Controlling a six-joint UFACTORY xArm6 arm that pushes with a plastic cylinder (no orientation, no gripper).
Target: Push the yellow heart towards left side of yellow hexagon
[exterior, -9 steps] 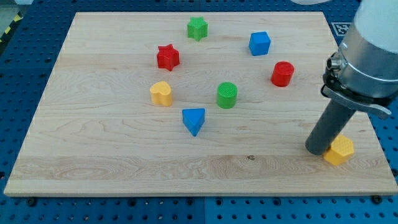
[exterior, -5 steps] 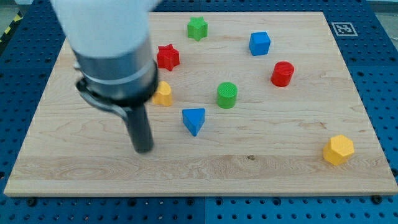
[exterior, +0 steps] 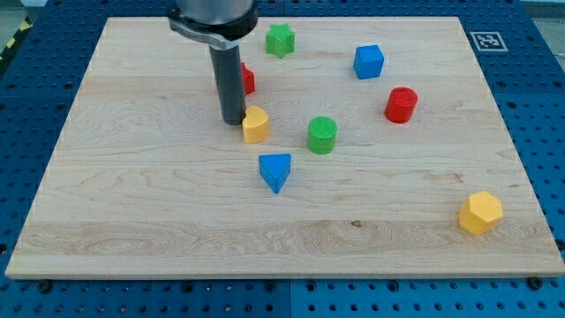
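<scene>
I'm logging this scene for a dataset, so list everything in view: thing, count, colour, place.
yellow heart: 1, yellow, left of centre, against my tip
yellow hexagon: 1, yellow, bottom right
green star: 1, green, top centre
red star: 1, red, upper left, partly hidden behind the rod
blue cube: 1, blue, upper right
red cylinder: 1, red, right of centre
green cylinder: 1, green, centre
blue triangle: 1, blue, below centre
wooden board: 1, light wood, fills the view
my tip: 1, dark, touching the heart's left side
</scene>
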